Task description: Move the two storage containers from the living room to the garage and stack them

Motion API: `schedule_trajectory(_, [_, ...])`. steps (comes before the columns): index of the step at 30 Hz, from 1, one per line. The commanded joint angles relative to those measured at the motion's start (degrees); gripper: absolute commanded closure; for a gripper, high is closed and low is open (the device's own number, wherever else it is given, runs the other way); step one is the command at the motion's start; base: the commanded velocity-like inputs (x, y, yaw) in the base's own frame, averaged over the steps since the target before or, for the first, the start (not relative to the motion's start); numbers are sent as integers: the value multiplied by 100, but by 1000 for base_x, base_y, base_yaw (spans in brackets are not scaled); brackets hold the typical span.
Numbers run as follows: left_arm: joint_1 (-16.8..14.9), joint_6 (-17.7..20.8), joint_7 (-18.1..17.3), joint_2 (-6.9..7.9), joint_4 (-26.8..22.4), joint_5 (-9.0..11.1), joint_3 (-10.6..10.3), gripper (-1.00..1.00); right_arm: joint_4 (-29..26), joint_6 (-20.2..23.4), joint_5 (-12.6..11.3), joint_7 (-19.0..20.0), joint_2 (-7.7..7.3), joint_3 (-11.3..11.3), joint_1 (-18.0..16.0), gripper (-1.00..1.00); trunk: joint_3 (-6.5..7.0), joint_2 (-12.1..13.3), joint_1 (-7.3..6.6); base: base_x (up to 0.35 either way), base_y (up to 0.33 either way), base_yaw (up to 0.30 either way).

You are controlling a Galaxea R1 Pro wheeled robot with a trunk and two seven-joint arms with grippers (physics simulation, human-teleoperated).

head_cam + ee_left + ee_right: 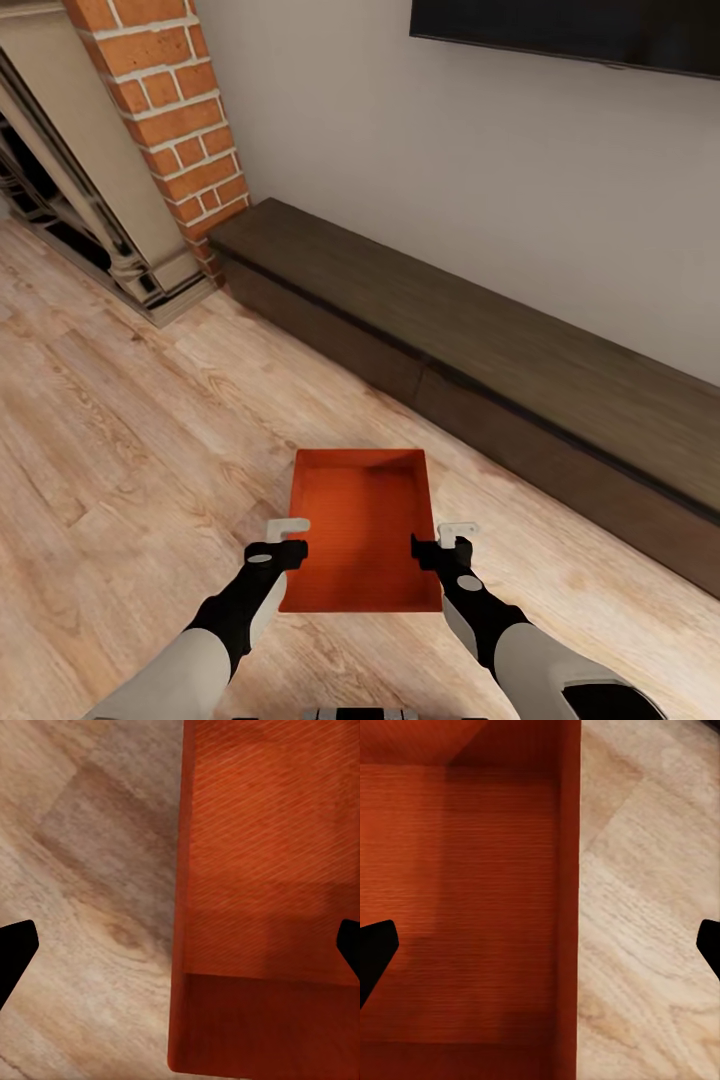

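One orange-red storage container (pixel 360 530) lies flat on the living room's light wood plank floor (pixel 120 430), just ahead of me. My left gripper (pixel 290 537) hangs over its left wall, open. In the left wrist view the left gripper (pixel 180 952) has its dark fingertips (pixel 15 952) spread wide, with the container's wall (pixel 184 907) between them. My right gripper (pixel 448 540) is open over the right wall. The right wrist view shows the bin's ribbed bottom (pixel 457 907) and the wall (pixel 570 907) between the spread fingers of the right gripper (pixel 540 952). The garage is out of view.
A long dark low cabinet (pixel 480 340) runs along the wall behind the container. The red brick fireplace (pixel 170 110) stands at the far left, and a black TV (pixel 600 30) hangs on the wall above. Bare plank floor lies to the left of the bin.
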Motion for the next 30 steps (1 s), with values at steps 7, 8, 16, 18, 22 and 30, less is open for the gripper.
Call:
schedule_trajectory(7, [-1,35,44,8,12,36,-41,-100,93,-15,41,-39,11,-4,1,-100,-129,-284,154,0,0,0])
schedule_trajectory(8, [-1,35,43,8,16,37,-41,-100,107,-23,40,-40,12,-4,1,-100,-147,-324,176,0,0,0])
schedule_trajectory(16, [-1,35,39,8,5,40,-42,-100,505,-209,-31,-45,19,-12,1,-100,-291,-645,352,0,0,0])
schedule_trajectory(18, [-1,35,44,8,-13,40,-42,-100,567,-219,-18,-45,16,-12,1,-100,-327,-725,395,0,0,0])
schedule_trajectory(22, [-1,35,47,8,-20,32,-42,-100,575,-221,10,-45,1,-12,1,-100,-398,-885,483,0,0,0])
schedule_trajectory(30, [-1,35,56,3,-21,31,-42,-100,566,-221,43,-45,-2,-12,1,-100,-470,-1046,571,0,0,0])
